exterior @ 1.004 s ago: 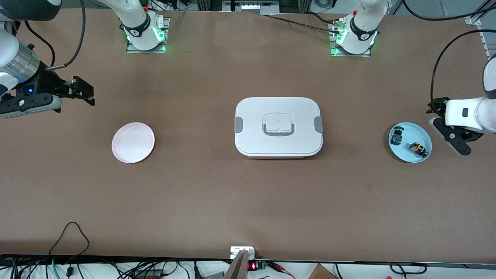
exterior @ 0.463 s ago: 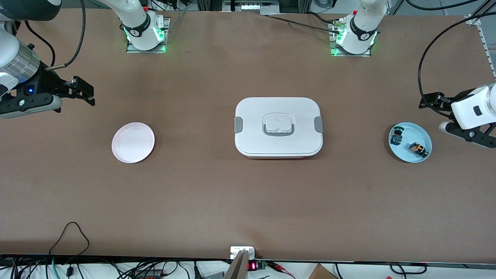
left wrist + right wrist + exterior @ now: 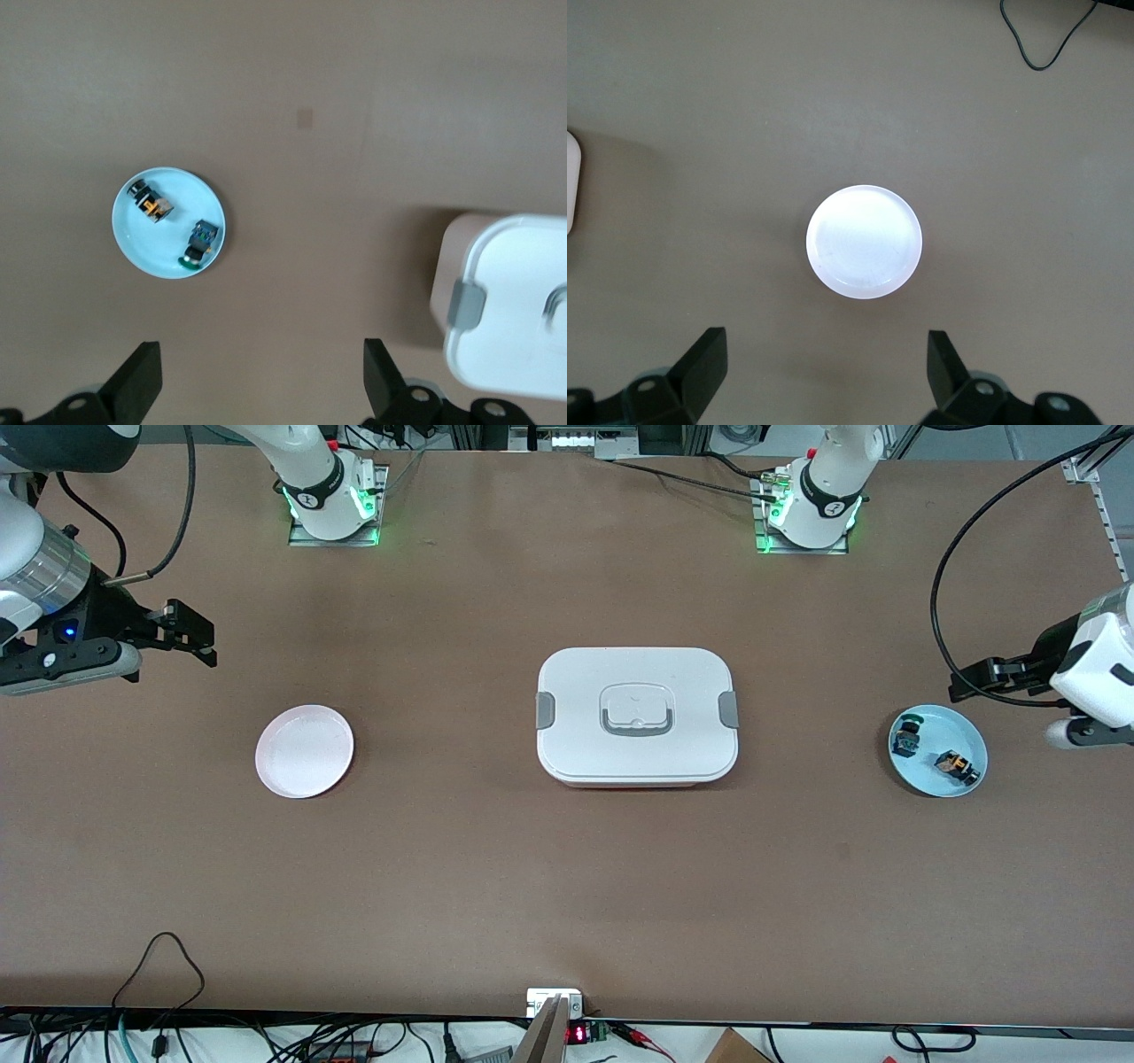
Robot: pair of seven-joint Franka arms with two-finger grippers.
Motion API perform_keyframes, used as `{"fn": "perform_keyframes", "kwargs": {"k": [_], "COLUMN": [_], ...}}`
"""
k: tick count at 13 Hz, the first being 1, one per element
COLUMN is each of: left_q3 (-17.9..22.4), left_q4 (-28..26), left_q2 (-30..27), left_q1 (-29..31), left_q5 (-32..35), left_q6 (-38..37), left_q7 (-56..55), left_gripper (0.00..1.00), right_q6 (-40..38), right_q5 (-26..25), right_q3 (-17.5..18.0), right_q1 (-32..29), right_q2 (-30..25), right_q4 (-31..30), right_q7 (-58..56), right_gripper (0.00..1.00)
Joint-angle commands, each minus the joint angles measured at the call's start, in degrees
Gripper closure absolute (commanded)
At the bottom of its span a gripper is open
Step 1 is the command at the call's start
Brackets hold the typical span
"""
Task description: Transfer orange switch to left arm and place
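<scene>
two claws gape empty | left gripper [image 3: 966, 682] nearest your orange switch [image 3: 953, 763] on blue plate [image 3: 926, 779] | right gripper [image 3: 190, 633] waits over table

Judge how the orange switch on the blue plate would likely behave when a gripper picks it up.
The orange switch is tiny beside its blue plate, so it is probably light. It looks stubby and rounded, lying on its side, so it may roll if nudged. Its hard-looking body should stay stiff, though it might slip between wide fingers.
</scene>
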Motion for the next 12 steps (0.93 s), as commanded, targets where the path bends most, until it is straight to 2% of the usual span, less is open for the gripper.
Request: {"fn": "perform_keyframes", "kwargs": {"k": [1,3,6,8,12], "left_q3": [9.5,17.1,23.2,23.3,22.9], "left_q4": [-11.9,-18.8,-21.1,-23.5,-21.7], "left_q2": [-7.7,-12.1,-14.3,-16.5,-15.5], "left_q1": [-7.0,-12.4,-19.0,-19.2,-18.7], "left_q5": [-2.4,-2.5,-2.4,-2.4,-2.3], "left_q6": [10.3,14.5,15.2,14.9,13.1], "left_q7": [0.2,8.4,10.0,10.2,10.2], "left_gripper": [0.00,0.00,0.00,0.00,0.00], "right_q6": [-0.6,-1.2,-1.2,-1.2,-1.2], "right_q5": [1.0,0.9,0.9,0.9,0.9], "right_q3": [0.0,0.2,0.2,0.2,0.3], "right_q1": [-0.3,-0.1,-0.1,0.0,0.0], "right_q2": [0.3,0.3,0.3,0.3,0.3], "right_q4": [1.3,1.3,1.3,1.3,1.3], "right_q7": [0.5,0.5,0.4,0.1,-0.2], "right_gripper": [0.00,0.00,0.00,0.00,0.00]}}
